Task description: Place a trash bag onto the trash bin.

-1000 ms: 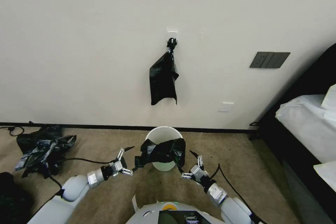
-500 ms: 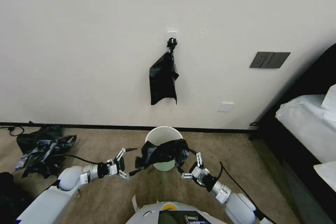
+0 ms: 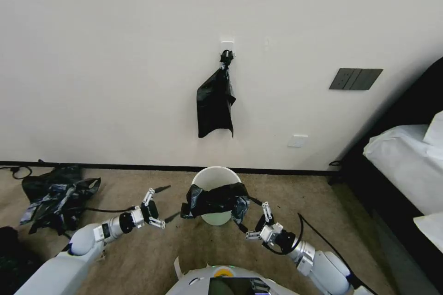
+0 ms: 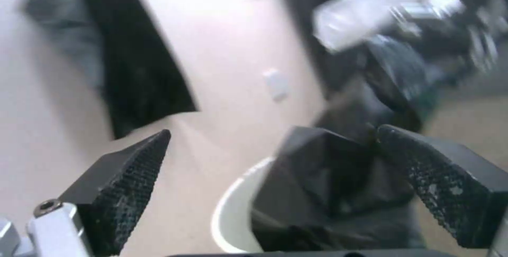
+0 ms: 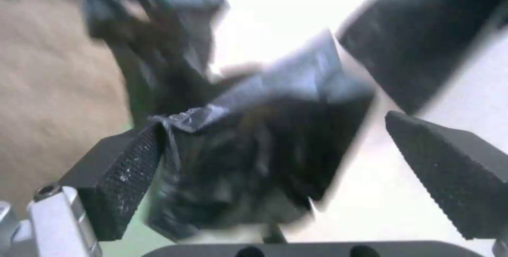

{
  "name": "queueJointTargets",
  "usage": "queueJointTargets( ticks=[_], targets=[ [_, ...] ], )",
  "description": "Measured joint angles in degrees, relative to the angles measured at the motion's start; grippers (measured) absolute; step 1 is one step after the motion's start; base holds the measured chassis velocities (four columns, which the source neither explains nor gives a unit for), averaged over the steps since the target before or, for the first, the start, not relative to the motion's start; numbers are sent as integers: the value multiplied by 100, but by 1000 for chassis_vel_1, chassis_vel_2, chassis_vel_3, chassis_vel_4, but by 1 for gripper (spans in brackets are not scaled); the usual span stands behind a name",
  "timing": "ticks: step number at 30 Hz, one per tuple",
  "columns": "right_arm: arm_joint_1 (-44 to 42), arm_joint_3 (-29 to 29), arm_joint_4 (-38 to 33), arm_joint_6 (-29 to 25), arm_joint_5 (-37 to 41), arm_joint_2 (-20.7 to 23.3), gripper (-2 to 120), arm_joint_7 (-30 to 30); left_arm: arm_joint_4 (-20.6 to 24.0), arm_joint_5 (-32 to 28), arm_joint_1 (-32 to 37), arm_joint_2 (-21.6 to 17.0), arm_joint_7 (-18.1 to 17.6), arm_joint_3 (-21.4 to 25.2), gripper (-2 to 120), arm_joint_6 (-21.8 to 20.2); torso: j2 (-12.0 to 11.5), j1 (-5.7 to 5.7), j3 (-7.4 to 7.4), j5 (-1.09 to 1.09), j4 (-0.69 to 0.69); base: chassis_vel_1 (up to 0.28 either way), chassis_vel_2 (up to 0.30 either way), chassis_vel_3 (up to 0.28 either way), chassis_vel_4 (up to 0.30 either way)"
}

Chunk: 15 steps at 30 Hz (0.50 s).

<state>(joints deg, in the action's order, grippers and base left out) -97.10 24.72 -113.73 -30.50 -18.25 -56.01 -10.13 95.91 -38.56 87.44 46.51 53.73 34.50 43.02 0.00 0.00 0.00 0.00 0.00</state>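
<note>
Trash bag (image 3: 214,200): thin, glossy black plastic, crumpled and draped over the near side of the bin's rim, sagging down its front wall; neither gripper holds it.
How it should handle: by its look, very light, limp and slippery; it will fold and slide rather than hold a shape, and a pull on one side is likely to drag it off the rim.
Where to take hold: probably the loose edges at either end of the draped band, where the film stands clear of the bin wall; a pinch at each end would let the mouth be spread.
Trash bin (image 3: 215,178): small round cream-white bucket on the carpet (image 3: 138,258), just in front of the wall (image 3: 115,55); the far part of its rim is bare.
Left gripper (image 3: 159,206): to the bin's left, near the bag's end but apart from it; fingers spread, nothing between them.
Right gripper (image 3: 257,221): just beside the bag's right end, low by the bin; fingers apart, and the right wrist view shows the bag (image 5: 254,146) in front of the gap, not pinched.
Hanging bag (image 3: 214,103): another black bag on a wall hook above the bin.
Black pile (image 3: 57,193): crumpled plastic with blue-grey patches on the floor, well to the left.
</note>
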Motion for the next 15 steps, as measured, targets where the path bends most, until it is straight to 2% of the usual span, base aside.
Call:
queueJointTargets(
  ticks=[2, 3, 5, 6, 7, 8, 9, 11, 12, 14, 15],
  targets=[
    [-63, -10, 55, 381, 131, -5, 100, 407, 84, -282, 89, 117, -46, 140, 100, -139, 0, 0, 0, 1, 1, 0, 0, 0, 0],
    [-63, -10, 55, 381, 131, -5, 100, 407, 84, -282, 89, 117, -46, 140, 100, -139, 0, 0, 0, 1, 1, 0, 0, 0, 0],
    [-158, -12, 68, 645, 638, 2, 100, 664, 183, -544, 173, 235, -194, 286, 100, -291, 0, 0, 0, 1, 0, 0, 0, 0, 0],
    [-213, 15, 55, 717, 894, 3, 100, 720, 211, -619, 196, 279, -336, 342, 100, -340, 0, 0, -1, 1, 0, 0, 0, 0, 0],
    [-290, 57, 15, 759, 1239, 3, 100, 749, 224, -655, 209, 333, -628, 382, 100, -370, 0, 0, 0, 1, 0, 0, 0, 0, 0],
    [-290, 57, 15, 759, 1239, 3, 100, 749, 224, -655, 209, 333, -628, 382, 100, -370, 0, 0, 0, 1, 0, 0, 0, 0, 0],
    [-365, 92, -31, 766, 1496, -2, 100, 752, 223, -655, 207, 369, -884, 397, 100, -380, 0, 0, 0, 0, 0, 0, 0, 0, 0],
    [-524, 160, -61, 556, 1688, -19, 100, 592, 185, -615, 179, 422, -1308, 404, 100, -387, 0, 0, 0, 0, 0, 0, 0, 0, 0],
    [-524, 160, -61, 556, 1688, -19, 100, 592, 185, -615, 179, 422, -1308, 404, 100, -387, 0, 0, 0, 0, 0, 0, 0, 0, 0],
    [-662, 228, -58, -16, 1277, -24, 100, 151, 135, -511, 137, 440, -1507, 409, 100, -387, 0, 0, -1, -1, -2, 0, 0, 0, 0],
    [-662, 228, -58, -16, 1277, -24, 100, 151, 135, -511, 137, 440, -1507, 409, 100, -387, 0, 0, -1, -1, -2, 0, 0, 0, 0]
  ],
)
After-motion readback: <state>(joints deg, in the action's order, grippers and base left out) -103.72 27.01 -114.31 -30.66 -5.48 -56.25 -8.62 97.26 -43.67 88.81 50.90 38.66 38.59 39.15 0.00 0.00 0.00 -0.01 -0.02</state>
